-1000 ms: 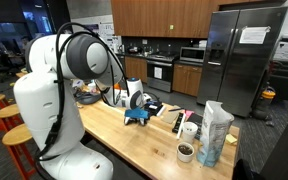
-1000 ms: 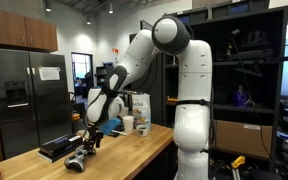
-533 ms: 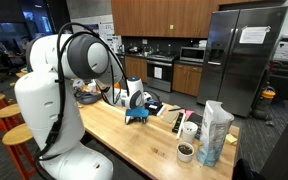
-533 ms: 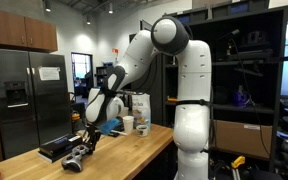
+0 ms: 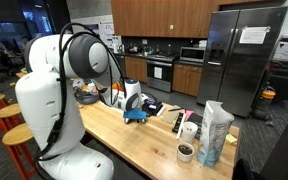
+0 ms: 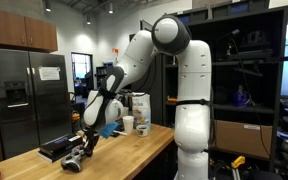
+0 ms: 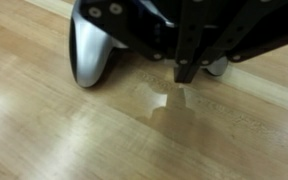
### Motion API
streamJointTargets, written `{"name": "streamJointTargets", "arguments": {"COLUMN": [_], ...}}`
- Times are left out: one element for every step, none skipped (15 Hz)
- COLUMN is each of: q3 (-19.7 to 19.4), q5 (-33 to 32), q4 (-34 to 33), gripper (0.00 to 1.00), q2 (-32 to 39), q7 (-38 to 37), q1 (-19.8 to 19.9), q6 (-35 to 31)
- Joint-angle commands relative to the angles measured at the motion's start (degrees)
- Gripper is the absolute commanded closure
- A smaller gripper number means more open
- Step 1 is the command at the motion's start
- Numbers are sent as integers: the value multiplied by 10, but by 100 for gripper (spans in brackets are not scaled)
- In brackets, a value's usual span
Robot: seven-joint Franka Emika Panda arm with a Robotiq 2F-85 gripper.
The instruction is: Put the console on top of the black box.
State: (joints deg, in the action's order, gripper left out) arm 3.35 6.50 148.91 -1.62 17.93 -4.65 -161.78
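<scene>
Well, the hand (image 6: 82, 148) is down low at the left end of the bench (image 6: 134, 152) with its jaws closed. From the wrist view they look empty, down at the wood between the console's grey horns, one horn showing on each side. The console sits on the wood just beside the black box (image 6: 54, 149). I'd open the jaws and grip it, lift straight up to clear the box's edge, see that the grip holds level, then carry it across and lower it flat.

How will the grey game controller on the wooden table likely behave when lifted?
The controller looks like smooth, glossy plastic: probably stiff, perhaps slippery. Its rounded horn suggests it could rock or twist in a narrow grip. It looks small on the table, so likely light.
</scene>
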Motion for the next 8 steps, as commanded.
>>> {"name": "streamJointTargets", "arguments": {"q3": [8, 11, 16, 20, 25, 28, 32, 34], "q5": [-55, -67, -66, -65, -58, -55, -52, -49], "q4": [19, 22, 25, 26, 25, 25, 26, 25], "gripper": [100, 100, 83, 73, 70, 63, 57, 50], "q2": [-22, -27, -34, -38, -42, -46, -52, -57], "q7": [-14, -20, -17, -17, -18, -18, -20, -27], "q1": [-5, -8, -13, -17, -23, -28, -33, -37], "q6": [1, 4, 9, 12, 18, 23, 26, 32]}}
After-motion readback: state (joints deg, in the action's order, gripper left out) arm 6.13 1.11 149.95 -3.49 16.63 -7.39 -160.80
